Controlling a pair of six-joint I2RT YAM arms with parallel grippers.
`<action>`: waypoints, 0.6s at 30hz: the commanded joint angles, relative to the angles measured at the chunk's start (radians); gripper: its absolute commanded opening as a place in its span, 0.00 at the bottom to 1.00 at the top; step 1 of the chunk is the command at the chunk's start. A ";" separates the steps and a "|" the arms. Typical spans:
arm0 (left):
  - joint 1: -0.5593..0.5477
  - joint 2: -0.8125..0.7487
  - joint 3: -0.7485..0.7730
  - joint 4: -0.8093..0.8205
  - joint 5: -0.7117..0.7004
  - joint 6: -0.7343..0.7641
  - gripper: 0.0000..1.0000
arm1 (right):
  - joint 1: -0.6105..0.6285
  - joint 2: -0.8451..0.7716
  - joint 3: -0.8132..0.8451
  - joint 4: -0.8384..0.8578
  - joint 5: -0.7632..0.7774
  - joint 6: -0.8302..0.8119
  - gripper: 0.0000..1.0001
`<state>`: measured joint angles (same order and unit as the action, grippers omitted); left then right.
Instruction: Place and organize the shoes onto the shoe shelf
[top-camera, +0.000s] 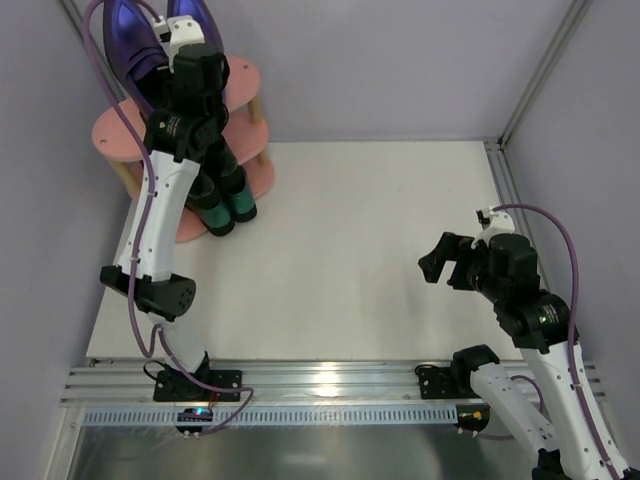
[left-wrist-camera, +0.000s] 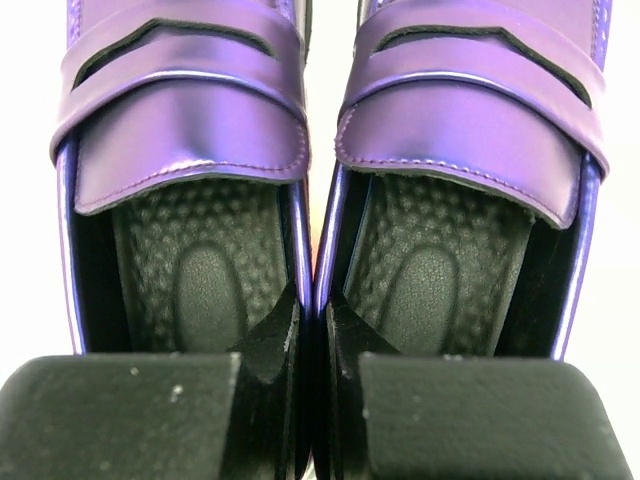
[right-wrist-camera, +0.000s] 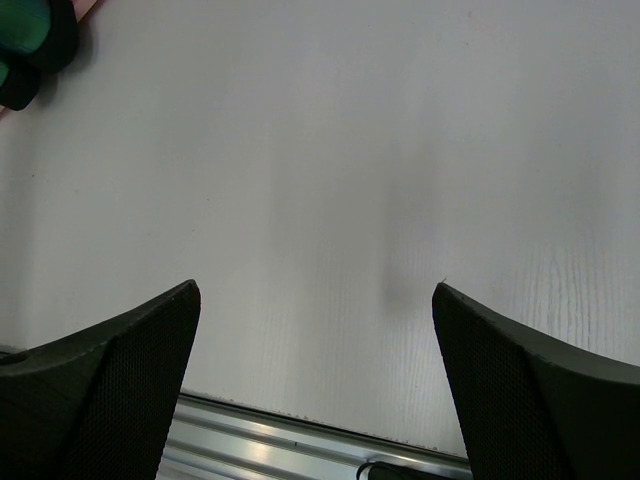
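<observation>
Robot lab test cell. White counter (top-camera: 380, 250) boxed in by plain pale walls (top-camera: 400, 60), with aluminium frame posts (top-camera: 542, 70) at the corners. A slotted aluminium rail (top-camera: 330, 375) runs along the near edge with two arms bolted to it, left arm (top-camera: 160, 210) and right arm (top-camera: 525, 300), trailing purple cables (top-camera: 574, 300). A pink shoe shelf (top-camera: 115, 135) stands in the far left corner.

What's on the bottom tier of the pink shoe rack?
A pair of glossy teal-green loafers, heels poking out. Their toes, and anything deeper on the pink three-tier rack, are covered by the left arm and upper boards.
</observation>
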<state>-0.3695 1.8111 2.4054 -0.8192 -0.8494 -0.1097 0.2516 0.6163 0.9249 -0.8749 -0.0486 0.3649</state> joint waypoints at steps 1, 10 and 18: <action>0.050 -0.052 0.072 0.117 -0.031 -0.143 0.00 | 0.005 0.008 -0.012 0.053 -0.030 -0.017 0.97; 0.086 -0.041 0.072 0.072 -0.023 -0.291 0.00 | 0.003 0.005 -0.018 0.063 -0.046 -0.017 0.97; 0.122 -0.030 0.069 0.026 0.039 -0.433 0.00 | 0.003 -0.001 -0.021 0.063 -0.057 -0.018 0.97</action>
<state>-0.2733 1.8236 2.4203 -0.9096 -0.8101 -0.4389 0.2516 0.6159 0.9028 -0.8455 -0.0902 0.3637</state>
